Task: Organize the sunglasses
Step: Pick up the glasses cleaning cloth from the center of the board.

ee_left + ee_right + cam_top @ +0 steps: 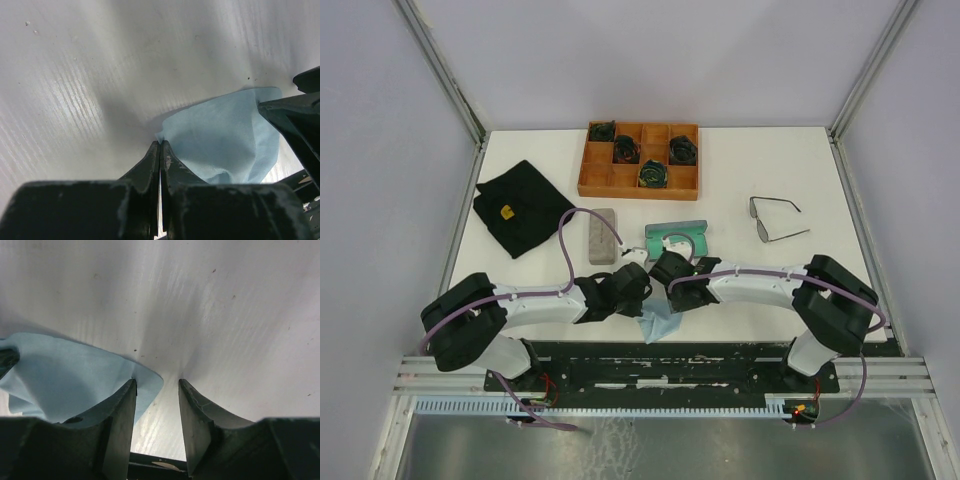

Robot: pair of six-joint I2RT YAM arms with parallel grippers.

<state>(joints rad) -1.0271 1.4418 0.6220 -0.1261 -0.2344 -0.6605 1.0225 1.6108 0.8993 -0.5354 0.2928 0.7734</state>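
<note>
Left end effector (160,143): the jaws are pressed fully together at one corner of the blue cloth (225,145). Whether a sliver of it is nipped cannot be told.
Right end effector (156,382): the jaws stand about half apart with the cloth's opposite corner between them. One finger lies over the cloth.
Blue cloth: a thin, matte sheet, rumpled into soft folds on the smooth white bench (100,75).
Risk, cloth: so slight a hold may slip or bunch when pulled. The two end effectors sit close and could knock together.
Cases: the grey case (604,235) is oblong, felt-like and closed. The teal case (690,228) just beside it lies open.
Sunglasses (760,220): one pair lies unfolded on the bench, behind the right arm. It has thin dark wire and squarish, nearly clear lenses.
Risk, sunglasses: the slim arms could bend or snag, and the slick lenses may skid from the fingers.
Wooden tray (592,165): its compartments hold dark green coiled bundles (652,173).
</note>
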